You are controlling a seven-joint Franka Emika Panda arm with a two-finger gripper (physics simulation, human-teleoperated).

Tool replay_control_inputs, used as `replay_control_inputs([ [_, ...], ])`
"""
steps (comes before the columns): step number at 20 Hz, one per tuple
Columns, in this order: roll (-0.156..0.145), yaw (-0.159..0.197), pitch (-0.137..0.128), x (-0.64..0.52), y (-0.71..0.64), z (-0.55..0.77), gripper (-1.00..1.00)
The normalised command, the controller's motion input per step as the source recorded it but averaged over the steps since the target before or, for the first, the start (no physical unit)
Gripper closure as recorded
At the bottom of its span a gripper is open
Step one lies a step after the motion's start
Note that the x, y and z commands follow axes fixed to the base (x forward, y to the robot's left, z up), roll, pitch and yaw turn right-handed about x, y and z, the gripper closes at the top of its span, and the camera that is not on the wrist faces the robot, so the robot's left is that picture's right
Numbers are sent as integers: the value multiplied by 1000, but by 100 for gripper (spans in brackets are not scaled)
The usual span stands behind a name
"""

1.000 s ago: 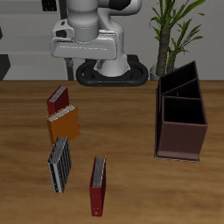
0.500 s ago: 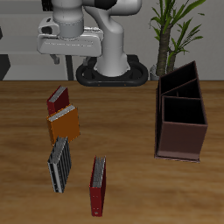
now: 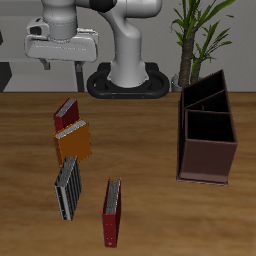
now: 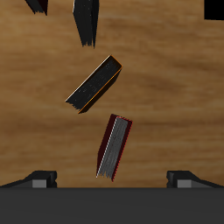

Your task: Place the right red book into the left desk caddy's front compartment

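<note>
Overhead, the two-finger gripper (image 3: pixel 62 62) hung empty, its spread unclear, above the small bright red hardcover book (image 3: pixel 66 112), which lay beside the orange book (image 3: pixel 73 142), well apart from the dark maroon desk caddy (image 3: pixel 208 133).

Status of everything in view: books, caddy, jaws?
right red book: on the table, not gripped
orange book: on the table, beside the red one
striped book: on the table, untouched
dark-red book: on the table, nearest the front edge
desk caddy: upright, no book inside
jaws: open, holding nothing
</note>
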Motion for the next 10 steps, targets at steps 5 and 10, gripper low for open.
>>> replay_control_inputs([
  [5,-56,-8,-54,-72,-57,-205,-100],
  [10,-2,-41,8,3,-68,-255,-100],
])
